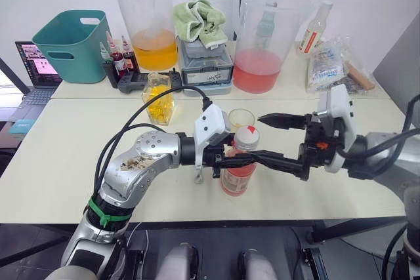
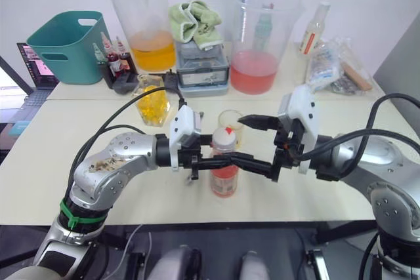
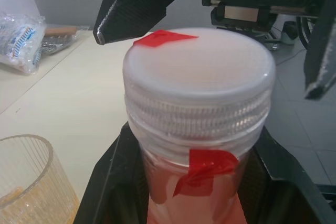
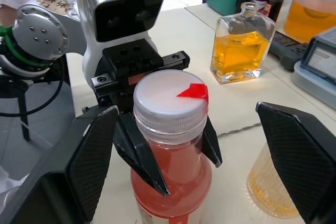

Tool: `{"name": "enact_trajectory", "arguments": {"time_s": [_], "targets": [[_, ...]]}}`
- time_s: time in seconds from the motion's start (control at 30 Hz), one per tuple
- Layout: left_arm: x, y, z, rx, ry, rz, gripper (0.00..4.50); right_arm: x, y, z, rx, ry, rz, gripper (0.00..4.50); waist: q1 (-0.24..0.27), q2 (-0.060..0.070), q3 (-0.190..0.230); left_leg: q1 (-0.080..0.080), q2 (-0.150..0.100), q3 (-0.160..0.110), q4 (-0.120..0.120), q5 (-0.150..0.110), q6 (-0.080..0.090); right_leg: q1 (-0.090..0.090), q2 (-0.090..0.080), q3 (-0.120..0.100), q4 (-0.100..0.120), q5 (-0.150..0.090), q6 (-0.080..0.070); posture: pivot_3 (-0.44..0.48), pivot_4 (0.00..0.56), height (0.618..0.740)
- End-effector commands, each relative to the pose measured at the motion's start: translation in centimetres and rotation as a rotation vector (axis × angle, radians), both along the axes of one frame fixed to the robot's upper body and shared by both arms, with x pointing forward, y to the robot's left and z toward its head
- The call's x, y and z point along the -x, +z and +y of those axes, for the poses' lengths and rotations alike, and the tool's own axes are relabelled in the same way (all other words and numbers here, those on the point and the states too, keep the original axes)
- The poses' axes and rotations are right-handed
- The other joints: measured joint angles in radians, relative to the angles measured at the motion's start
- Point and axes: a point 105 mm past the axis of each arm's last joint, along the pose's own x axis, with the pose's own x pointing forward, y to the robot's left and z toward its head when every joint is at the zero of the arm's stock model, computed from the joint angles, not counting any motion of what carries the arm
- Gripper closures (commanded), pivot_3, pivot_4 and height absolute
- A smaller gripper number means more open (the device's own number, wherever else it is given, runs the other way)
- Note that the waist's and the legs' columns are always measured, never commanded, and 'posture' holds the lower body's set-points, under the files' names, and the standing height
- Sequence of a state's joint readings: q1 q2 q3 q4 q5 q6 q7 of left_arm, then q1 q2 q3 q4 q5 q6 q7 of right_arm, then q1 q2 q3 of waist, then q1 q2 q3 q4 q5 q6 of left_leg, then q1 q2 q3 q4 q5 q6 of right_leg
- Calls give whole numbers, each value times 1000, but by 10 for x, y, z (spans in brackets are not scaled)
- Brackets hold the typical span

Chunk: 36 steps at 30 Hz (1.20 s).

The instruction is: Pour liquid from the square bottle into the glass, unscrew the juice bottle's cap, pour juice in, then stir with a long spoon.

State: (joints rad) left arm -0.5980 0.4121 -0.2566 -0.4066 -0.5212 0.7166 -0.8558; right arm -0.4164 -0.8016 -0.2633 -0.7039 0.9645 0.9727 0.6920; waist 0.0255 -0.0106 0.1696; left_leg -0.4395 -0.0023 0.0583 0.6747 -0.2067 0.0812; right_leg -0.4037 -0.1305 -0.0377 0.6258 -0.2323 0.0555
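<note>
White plastic, the cap (image 4: 168, 99) sits on the juice bottle (image 1: 238, 174), mid-table before the glass (image 1: 241, 118). The left gripper (image 1: 231, 157) clamps its neck; the right gripper (image 1: 266, 139) straddles the cap, wide open. It should close squarely, then twist.

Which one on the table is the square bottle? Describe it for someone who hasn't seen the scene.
On the near table, look toward its back edge, on the robot's left, in front of the big beaker of orange liquid. The square bottle stands there: small, flat-sided clear glass with yellow-orange contents and a short neck, unlike the round ribbed glass nearby.
</note>
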Motion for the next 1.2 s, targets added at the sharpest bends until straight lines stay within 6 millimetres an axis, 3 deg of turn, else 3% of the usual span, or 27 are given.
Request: {"name": "enact_trajectory", "arguments": {"time_s": [0.03, 0.2, 0.5, 0.77, 0.93, 1.2], "targets": [[8, -12, -7, -28, -64, 63, 2884, 4, 6, 5, -22, -15, -48, 42, 1, 0, 0, 0, 0, 0, 0, 0, 0, 0, 0, 0, 0, 0, 0, 0, 150, 736], [6, -12, -7, -30, -66, 61, 2884, 4, 6, 10, -33, -18, -45, 42, 2, 0, 0, 0, 0, 0, 0, 0, 0, 0, 0, 0, 0, 0, 0, 0, 150, 736], [4, -12, -5, -30, -48, 61, 2884, 7, 2, 16, -41, 31, -4, 2782, 2, 0, 0, 0, 0, 0, 1, 0, 0, 0, 1, 0, 0, 0, 0, 0, 150, 736], [3, -13, -2, -25, -12, 57, 2884, 8, 0, 17, 62, 294, 27, 2789, -1, 0, 0, 0, 0, 0, 1, 0, 0, 0, 1, 0, 0, 0, 0, 0, 150, 736], [2, -13, -2, -13, 1, 72, 2884, -20, -14, 15, 216, 498, -25, 2789, -8, 0, 0, 0, -1, 1, 2, 0, 1, 1, 2, 0, -1, -1, 1, 0, 150, 736], [3, -14, 4, -30, 32, 69, 2884, -35, 5, 23, 255, 709, -78, 2789, -12, 0, 0, 1, 0, 0, 2, 0, 0, 1, 3, 0, 1, 0, 1, 0, 150, 736]]}}
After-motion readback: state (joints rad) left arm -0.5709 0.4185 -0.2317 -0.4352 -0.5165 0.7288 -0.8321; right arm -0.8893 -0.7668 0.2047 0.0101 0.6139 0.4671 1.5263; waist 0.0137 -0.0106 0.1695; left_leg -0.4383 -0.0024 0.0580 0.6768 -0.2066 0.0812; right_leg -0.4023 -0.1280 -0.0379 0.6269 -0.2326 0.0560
